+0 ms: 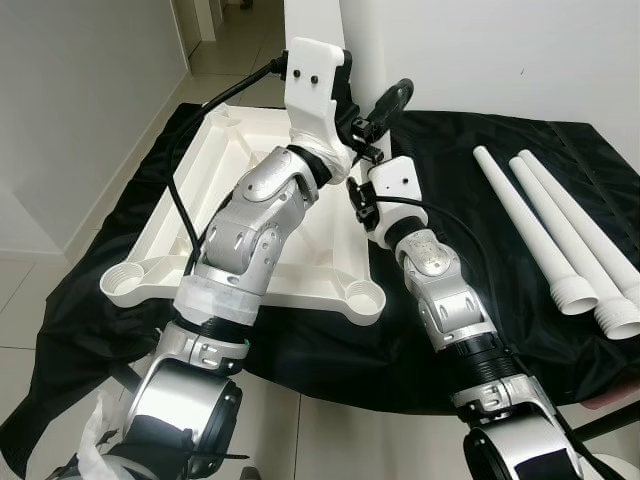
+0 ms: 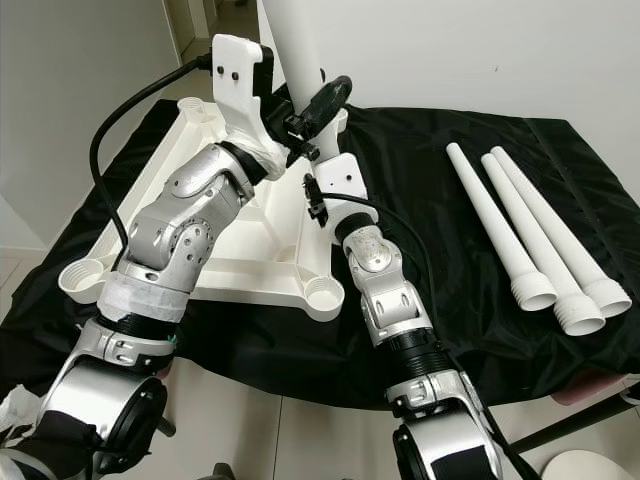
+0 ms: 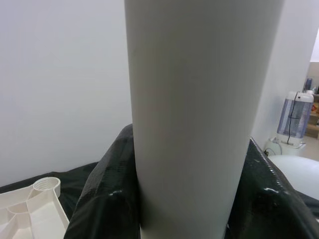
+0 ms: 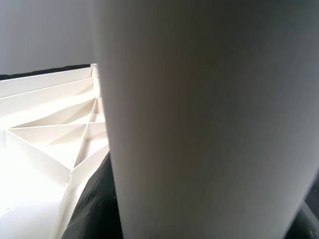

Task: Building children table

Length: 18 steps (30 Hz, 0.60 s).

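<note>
The white table top (image 1: 322, 284) lies upside down on a black cloth, with threaded sockets at its corners. One white table leg (image 2: 293, 45) is held upright near its right side. My left gripper (image 2: 287, 112) is shut on this leg from the left, and its black fingers (image 3: 105, 199) press both sides of the leg (image 3: 199, 119). From the right, my right gripper (image 2: 325, 100) is shut on the same leg (image 4: 209, 124), with a black finger (image 4: 93, 199) against it. Below it the ribbed underside of the table top (image 4: 45, 114) shows.
Three more white legs (image 1: 560, 235) lie side by side on the black cloth (image 1: 460, 170) at the right, their wide ends towards me. A white wall stands close behind. Tiled floor runs along the left and in front.
</note>
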Available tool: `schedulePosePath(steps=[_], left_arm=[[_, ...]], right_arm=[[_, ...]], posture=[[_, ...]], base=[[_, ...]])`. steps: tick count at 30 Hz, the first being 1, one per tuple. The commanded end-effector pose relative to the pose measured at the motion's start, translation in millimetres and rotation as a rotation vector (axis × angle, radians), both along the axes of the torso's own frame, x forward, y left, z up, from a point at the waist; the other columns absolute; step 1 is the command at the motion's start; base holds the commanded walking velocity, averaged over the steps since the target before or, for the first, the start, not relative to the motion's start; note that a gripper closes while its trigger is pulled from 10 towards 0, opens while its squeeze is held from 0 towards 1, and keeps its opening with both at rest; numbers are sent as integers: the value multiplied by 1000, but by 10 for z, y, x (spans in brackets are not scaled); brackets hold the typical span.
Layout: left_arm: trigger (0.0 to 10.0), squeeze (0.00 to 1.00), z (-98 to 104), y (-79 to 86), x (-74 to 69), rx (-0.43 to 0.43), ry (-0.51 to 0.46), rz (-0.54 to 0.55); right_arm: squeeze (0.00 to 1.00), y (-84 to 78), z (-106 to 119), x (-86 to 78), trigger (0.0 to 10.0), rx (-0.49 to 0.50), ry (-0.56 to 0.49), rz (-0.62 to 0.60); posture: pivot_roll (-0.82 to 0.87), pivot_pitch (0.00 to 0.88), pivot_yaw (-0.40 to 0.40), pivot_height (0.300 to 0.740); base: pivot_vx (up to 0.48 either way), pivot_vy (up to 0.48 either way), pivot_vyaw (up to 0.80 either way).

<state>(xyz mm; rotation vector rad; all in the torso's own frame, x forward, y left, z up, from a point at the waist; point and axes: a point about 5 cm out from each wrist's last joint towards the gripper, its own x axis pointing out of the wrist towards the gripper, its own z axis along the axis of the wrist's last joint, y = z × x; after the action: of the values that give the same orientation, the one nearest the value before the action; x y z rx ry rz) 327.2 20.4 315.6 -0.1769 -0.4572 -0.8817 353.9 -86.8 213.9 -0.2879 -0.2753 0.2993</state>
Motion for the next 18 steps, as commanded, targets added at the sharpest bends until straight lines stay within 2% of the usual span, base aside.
schedulePosePath(steps=[1,2,3,4,9,10,12,13,16,18], left_arm=[[10000,0,19,-95,-73,7,-13,-60],[10000,804,23,-92,-72,2,-11,-63],[10000,804,23,-92,-72,2,-11,-63],[10000,1000,27,-86,-74,-12,-3,-71],[10000,1000,44,-65,-80,-38,10,-85],[10000,365,53,-55,-91,-46,10,-95],[10000,365,59,-49,-99,-51,9,-103],[10000,0,72,-19,-99,-75,17,-103],[10000,0,89,95,-52,-135,45,-58],[10000,0,87,137,-27,-154,60,-43]], right_arm=[[0,35,-13,1,10000,10,18,1],[0,20,-20,13,10000,19,28,-13],[0,20,-20,13,10000,19,28,-13],[0,8,-26,20,10000,30,36,-24],[0,-21,-43,39,10000,85,67,-59],[0,-34,-48,45,10000,109,73,-72],[0,-42,-50,49,10000,123,77,-80],[0,-74,-65,54,10000,172,93,-88],[0,-178,-103,63,10000,263,124,-123],[0,-211,-110,66,10000,283,128,-138]], posture=[[38,20,22,740],[38,21,22,740],[38,21,22,740],[38,24,24,740],[38,28,22,740],[40,29,19,740],[40,29,19,740],[42,31,17,740],[43,35,12,740],[43,35,12,740]], base=[[0,0,0],[0,0,0],[0,0,0],[0,0,0],[0,0,0],[0,0,0],[0,0,0],[0,0,0],[0,0,0],[0,0,0]])
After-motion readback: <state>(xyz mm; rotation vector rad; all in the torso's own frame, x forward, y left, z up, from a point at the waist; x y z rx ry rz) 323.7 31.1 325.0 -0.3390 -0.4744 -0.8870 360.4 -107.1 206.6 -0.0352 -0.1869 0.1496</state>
